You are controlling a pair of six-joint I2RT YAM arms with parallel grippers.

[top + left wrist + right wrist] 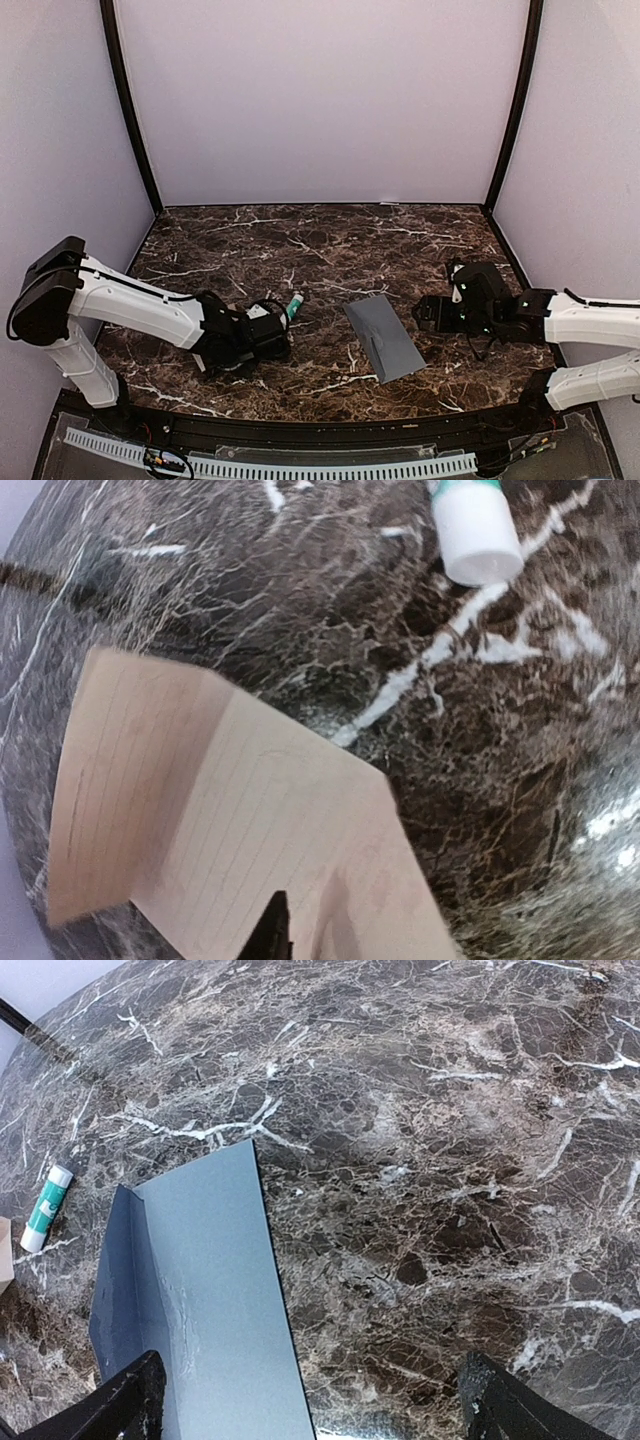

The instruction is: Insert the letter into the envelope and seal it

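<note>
The tan lined letter (250, 820) fills the lower left of the left wrist view, bent and partly folded. My left gripper (262, 336) is shut on it; one dark fingertip (275, 930) shows in front of the sheet and the other is hidden behind it. In the top view the letter is hidden under this gripper. The blue-grey envelope (383, 337) lies flat at centre, its flap folded open on the left side (115, 1270). My right gripper (428, 312) is open and empty just right of the envelope, with its left fingertip (130, 1400) over the envelope's edge.
A white-and-green glue stick (293, 306) lies on the marble table (330, 245) between my left gripper and the envelope; it also shows in the left wrist view (472, 525) and the right wrist view (47, 1208). Lilac walls enclose the table.
</note>
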